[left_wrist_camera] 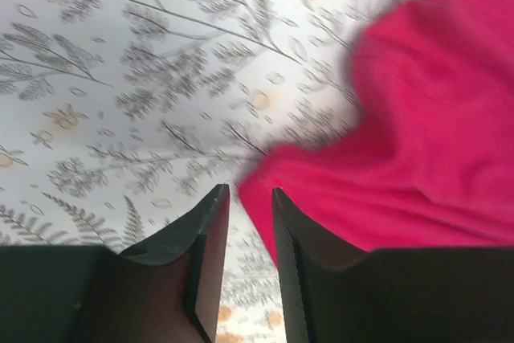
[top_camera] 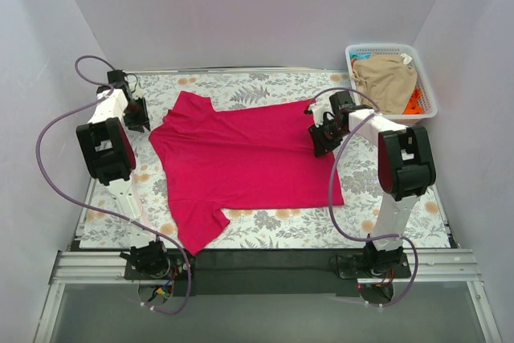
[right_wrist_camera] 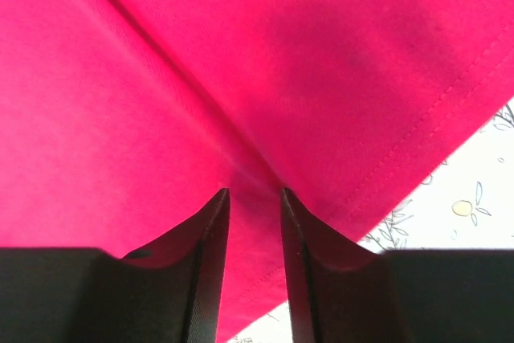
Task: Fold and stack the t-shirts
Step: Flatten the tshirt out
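Observation:
The crimson-pink t-shirt (top_camera: 241,162) lies spread flat on the flower-print table cover, with one sleeve pointing to the near edge. My left gripper (top_camera: 140,118) is at the shirt's far-left corner. In the left wrist view it (left_wrist_camera: 250,190) stands slightly open, with the shirt's edge (left_wrist_camera: 418,134) just beside the right finger and bare cover in the gap. My right gripper (top_camera: 320,140) is over the shirt's right hem. In the right wrist view it (right_wrist_camera: 254,192) is slightly open, straddling a crease in the shirt (right_wrist_camera: 161,118). A tan-beige t-shirt (top_camera: 387,78) and some orange cloth (top_camera: 414,103) lie in the basket.
The white lattice basket (top_camera: 353,60) stands at the far right corner, on the table cover. White walls close in the left, back and right. The arm bases and a metal rail run along the near edge. Purple cables loop beside both arms.

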You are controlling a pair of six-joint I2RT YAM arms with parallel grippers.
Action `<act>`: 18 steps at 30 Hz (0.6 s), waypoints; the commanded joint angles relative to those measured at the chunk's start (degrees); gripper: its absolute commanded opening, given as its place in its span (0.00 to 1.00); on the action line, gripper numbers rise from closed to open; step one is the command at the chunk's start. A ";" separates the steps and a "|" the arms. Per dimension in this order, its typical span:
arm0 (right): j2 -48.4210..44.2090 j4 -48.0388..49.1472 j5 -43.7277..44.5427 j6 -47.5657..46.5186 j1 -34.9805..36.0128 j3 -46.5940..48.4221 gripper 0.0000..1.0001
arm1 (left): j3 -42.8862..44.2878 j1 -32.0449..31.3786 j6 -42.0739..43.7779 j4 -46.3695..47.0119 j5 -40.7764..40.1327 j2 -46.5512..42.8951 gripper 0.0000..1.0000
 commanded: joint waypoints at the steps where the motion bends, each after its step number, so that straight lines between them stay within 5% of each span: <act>1: -3.81 -1.00 -5.73 1.99 -0.05 3.09 0.36 | -2.18 -0.11 3.75 -2.71 8.53 -10.33 0.28; 10: -16.21 -12.42 -7.16 -5.12 0.48 -2.68 0.44 | -30.83 -1.16 20.08 -13.42 21.72 -39.65 0.44; 14: -20.43 -14.10 -4.62 -7.32 0.74 -9.46 0.44 | -42.97 -7.30 37.37 -18.86 19.80 -52.43 0.44; 18: -22.20 -14.80 -2.24 -7.85 0.83 -13.68 0.44 | -53.07 -16.52 43.82 -20.28 14.71 -61.32 0.44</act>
